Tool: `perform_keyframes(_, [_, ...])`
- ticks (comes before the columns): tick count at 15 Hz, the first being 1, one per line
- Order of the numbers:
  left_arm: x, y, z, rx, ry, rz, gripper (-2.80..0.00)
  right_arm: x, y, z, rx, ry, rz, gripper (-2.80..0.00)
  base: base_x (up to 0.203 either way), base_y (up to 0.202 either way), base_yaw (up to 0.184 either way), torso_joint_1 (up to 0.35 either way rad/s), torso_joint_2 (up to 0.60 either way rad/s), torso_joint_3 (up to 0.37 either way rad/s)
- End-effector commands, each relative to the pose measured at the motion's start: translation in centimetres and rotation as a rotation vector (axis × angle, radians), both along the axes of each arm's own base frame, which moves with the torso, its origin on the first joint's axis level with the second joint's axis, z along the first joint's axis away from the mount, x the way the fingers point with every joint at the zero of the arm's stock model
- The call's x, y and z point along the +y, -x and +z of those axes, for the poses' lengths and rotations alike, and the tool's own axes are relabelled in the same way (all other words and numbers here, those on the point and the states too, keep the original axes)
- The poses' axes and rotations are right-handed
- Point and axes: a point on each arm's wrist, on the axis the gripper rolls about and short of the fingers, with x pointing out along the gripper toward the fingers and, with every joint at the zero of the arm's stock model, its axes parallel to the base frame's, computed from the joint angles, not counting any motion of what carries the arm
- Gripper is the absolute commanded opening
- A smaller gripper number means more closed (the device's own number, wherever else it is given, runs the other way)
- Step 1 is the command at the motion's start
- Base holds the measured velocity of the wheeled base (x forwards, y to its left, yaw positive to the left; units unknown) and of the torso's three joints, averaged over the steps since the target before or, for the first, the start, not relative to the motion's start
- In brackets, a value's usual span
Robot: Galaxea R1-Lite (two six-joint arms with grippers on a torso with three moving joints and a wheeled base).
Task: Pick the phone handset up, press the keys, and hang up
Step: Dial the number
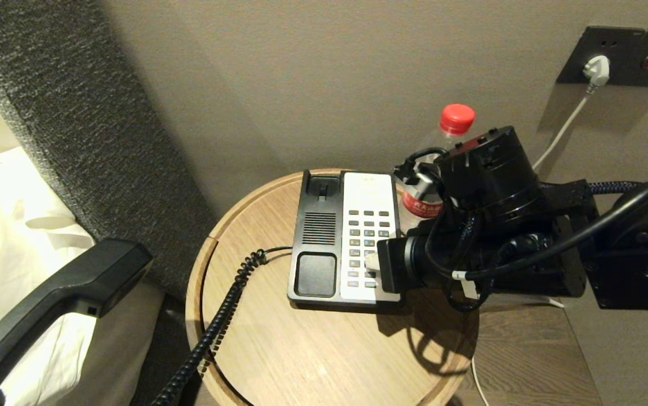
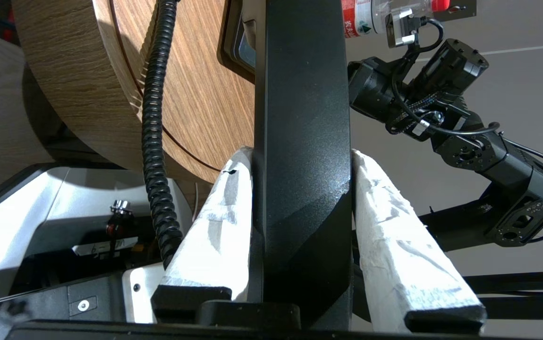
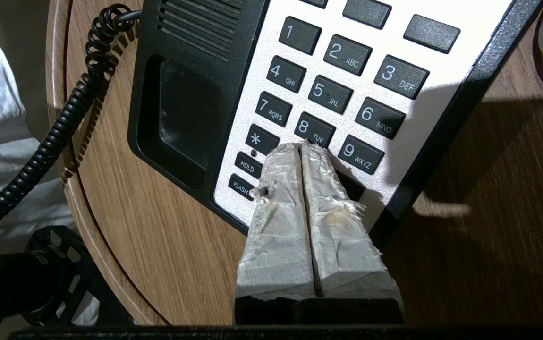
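The phone base [image 1: 345,239] sits on a round wooden table [image 1: 301,349], and everything else is placed from it. Its left half is black, with an empty cradle and a speaker grille; its right half is a white keypad panel [image 3: 347,85]. The keys read 1, 2 ABC, 3 DEF, 4 GHI, 5 JKL, 6 MNO, 7 PQRS, 8 TUV, 9 WXYZ and a star, with two small keys marked HOLD and FLASH beneath the star.

The right gripper [image 3: 305,146] reaches over the base from its right side. Its two tape-wrapped fingers [image 3: 281,198] are pressed together, and their tips rest at the lower edge of the 8 TUV key, covering the key below it.

The phone handset [image 1: 59,296] is off the cradle, well to the left of the base and clear of the table, in front of white bedding [image 1: 14,225]. The left gripper [image 2: 302,158] is clamped on it: the two white padded fingers [image 2: 219,222] squeeze the black grip from both sides. A black coiled cord [image 1: 217,321] runs from the base's left side across the table and down over its near edge.

Behind the base's right corner stands a clear bottle [image 1: 434,169] with a red cap and a red label; its print is too small to read. Further right, a white plug [image 1: 597,70] sits in a dark wall socket [image 1: 620,56].
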Motion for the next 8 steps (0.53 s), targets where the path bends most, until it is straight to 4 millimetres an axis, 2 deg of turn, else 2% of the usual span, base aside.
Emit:
perform_keyframes(1, [0.0, 0.0, -0.1, 0.006, 0.003, 0.0, -2.8, 0.0, 0.0, 0.1, 0.0, -0.002, -0.002, -2.8, 0.0, 0.0, 0.0, 0.0, 0.0, 0.0])
perform_keyframes(4, [0.0, 0.0, -0.1, 0.006, 0.003, 0.0, -2.8, -0.2, 0.3, 0.8, -0.015, -0.019, -0.001, -2.8, 0.0, 0.0, 0.0, 0.0, 0.0, 0.0])
perform_keyframes(6, [0.0, 0.0, -0.3, 0.012, 0.001, -0.002, -2.8, -1.0, 1.3, 2.2, -0.04, -0.046, 0.004, -2.8, 0.0, 0.0, 0.0, 0.0, 0.0, 0.0])
perform_keyframes(8, [-0.1, -0.1, -0.4, 0.016, -0.001, -0.002, -2.8, -1.7, 2.0, 2.0, -0.03, -0.036, 0.008, -2.8, 0.0, 0.0, 0.0, 0.0, 0.0, 0.0])
